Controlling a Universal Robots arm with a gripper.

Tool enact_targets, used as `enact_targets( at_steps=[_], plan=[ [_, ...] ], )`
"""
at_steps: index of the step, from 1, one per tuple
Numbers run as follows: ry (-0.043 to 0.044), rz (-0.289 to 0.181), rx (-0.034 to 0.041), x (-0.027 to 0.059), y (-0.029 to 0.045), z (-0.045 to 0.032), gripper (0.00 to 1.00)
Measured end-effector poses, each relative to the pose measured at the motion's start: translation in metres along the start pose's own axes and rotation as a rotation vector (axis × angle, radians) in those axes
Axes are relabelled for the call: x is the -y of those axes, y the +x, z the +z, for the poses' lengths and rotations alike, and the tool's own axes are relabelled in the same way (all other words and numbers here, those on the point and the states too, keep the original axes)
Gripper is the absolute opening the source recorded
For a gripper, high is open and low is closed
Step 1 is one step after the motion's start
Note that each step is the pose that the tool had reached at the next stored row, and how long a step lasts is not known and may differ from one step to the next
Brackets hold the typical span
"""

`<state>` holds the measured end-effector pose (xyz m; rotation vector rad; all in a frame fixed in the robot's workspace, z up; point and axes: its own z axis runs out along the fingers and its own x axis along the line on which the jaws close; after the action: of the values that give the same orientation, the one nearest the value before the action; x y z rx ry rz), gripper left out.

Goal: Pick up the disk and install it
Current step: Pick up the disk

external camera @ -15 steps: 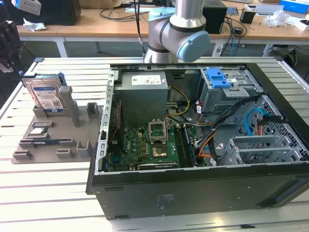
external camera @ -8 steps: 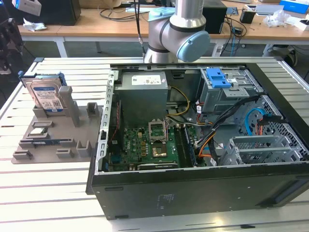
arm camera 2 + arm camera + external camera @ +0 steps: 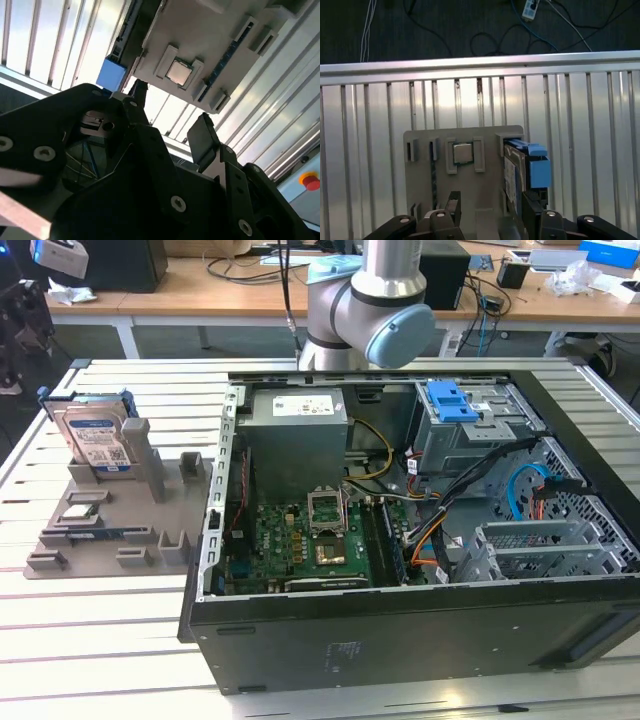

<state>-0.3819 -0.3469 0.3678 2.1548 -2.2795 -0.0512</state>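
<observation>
The disk [image 3: 95, 437], a silver drive with a white-and-blue label in a blue bracket, stands on edge in a slot of the grey holder plate [image 3: 110, 515] at the exterior view's left. The first wrist view shows the disk [image 3: 512, 172] from above, its blue bracket end beside it. My gripper [image 3: 491, 207] hangs well above the plate, open, with nothing between its black fingers [image 3: 452, 202]. One finger lies nearly over the disk. The second wrist view shows the gripper [image 3: 170, 120] open over the plate [image 3: 210, 35], with the bracket's blue corner [image 3: 111, 74] at the plate's edge.
An open computer case [image 3: 400, 640] lies on the slatted metal table [image 3: 110, 640], with a motherboard, cables and a grey drive cage topped by a blue latch plate [image 3: 450, 400]. The holder plate also carries a processor chip [image 3: 462, 152]. A red button [image 3: 310, 181] sits off the table.
</observation>
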Motion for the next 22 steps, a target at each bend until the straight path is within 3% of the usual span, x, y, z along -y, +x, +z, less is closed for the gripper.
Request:
enact_targets(
  at_steps=[4,9,22],
  plan=[
    [0.0001,0.000,-0.0002,-0.0010,-0.0190,0.0017,0.60],
    [0.0002,0.000,-0.0002,-0.0017,-0.0323,0.0048,0.60],
    [0.0000,0.000,-0.0002,-0.0018,-0.0361,0.0091,0.60]
  ],
)
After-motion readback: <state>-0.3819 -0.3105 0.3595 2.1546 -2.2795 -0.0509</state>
